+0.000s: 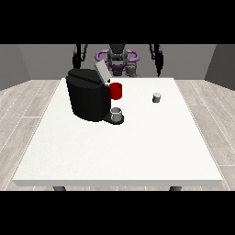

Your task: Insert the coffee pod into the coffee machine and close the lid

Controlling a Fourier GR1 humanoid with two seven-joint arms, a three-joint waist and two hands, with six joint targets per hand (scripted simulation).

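On the white tabletop (114,151) the small grey pod (157,97) sits alone, well right of the black coffee machine (89,94), whose lid (102,72) stands open. Both hands (77,59) (159,64) hang back by the robot; I cannot tell how their fingers lie.

Large white table (137,156) on dark legs, centre of room. Pale grey wood-plank floor (27,110) around it. Plain grey walls (41,57) behind, evenly lit.

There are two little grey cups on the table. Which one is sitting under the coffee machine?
The grey cup on the black base at the front of the coffee machine. The other small grey cup stands alone on the white table, toward the view's right.
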